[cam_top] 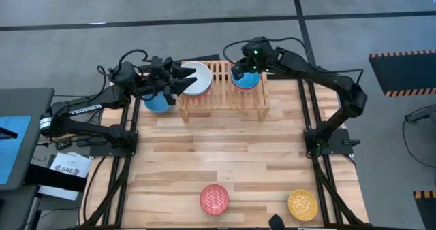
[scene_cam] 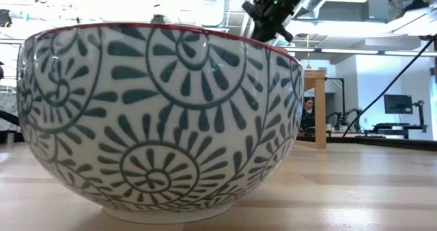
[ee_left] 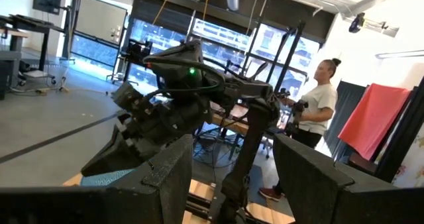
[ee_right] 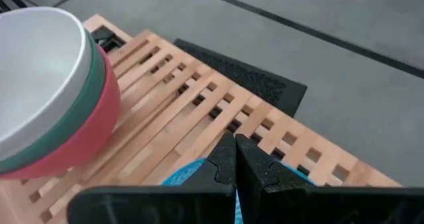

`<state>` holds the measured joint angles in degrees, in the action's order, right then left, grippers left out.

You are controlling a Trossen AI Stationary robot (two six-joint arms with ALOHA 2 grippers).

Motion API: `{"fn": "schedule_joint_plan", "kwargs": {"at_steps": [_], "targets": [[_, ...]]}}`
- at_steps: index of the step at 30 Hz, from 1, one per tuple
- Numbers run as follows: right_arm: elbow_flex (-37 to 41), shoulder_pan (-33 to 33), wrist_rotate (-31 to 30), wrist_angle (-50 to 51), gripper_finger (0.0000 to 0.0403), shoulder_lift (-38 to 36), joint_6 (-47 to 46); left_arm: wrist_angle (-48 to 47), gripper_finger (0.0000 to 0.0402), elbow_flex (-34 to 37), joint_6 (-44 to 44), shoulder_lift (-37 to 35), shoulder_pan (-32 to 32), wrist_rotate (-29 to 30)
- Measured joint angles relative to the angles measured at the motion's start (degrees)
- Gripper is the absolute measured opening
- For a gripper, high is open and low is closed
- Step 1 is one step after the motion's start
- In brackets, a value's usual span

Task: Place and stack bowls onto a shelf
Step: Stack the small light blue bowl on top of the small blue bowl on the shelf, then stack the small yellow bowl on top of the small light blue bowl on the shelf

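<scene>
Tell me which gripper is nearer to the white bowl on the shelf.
Left. The left gripper is open right beside the white bowl at the shelf's left end. The right gripper is shut over the light blue bowl at the right end.

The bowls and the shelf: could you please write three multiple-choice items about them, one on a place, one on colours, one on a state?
1. Where is the yellow patterned bowl?
A on the floor
B on the table, right of the red patterned bowl
C on a chair
2. The stack on the shelf, top to bottom?
A white, teal, red
B blue, yellow, white
C red, white, teal
3. The right gripper has its jaws:
A wide open
B shut
C missing

1 B: the high view shows both on the planks.
2 A: the right wrist view shows the layers.
3 B: they meet.
</scene>
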<state>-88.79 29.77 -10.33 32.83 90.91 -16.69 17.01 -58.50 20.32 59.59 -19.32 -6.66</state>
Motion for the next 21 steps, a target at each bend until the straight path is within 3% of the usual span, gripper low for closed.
{"fn": "schedule_joint_plan", "kwargs": {"at_steps": [14, 21], "targets": [[-0.09, 0.33, -0.03, 0.05, 0.0018, 1.12, 0.05, 0.01, 0.0195, 0.00, -0.20, 0.00, 0.01, 0.00], [-0.09, 0.25, 0.53, -3.06, 0.0021, -6.47, 5.57, -0.03, 0.0195, 0.00, -0.35, 0.00, -0.01, -0.15]]}}
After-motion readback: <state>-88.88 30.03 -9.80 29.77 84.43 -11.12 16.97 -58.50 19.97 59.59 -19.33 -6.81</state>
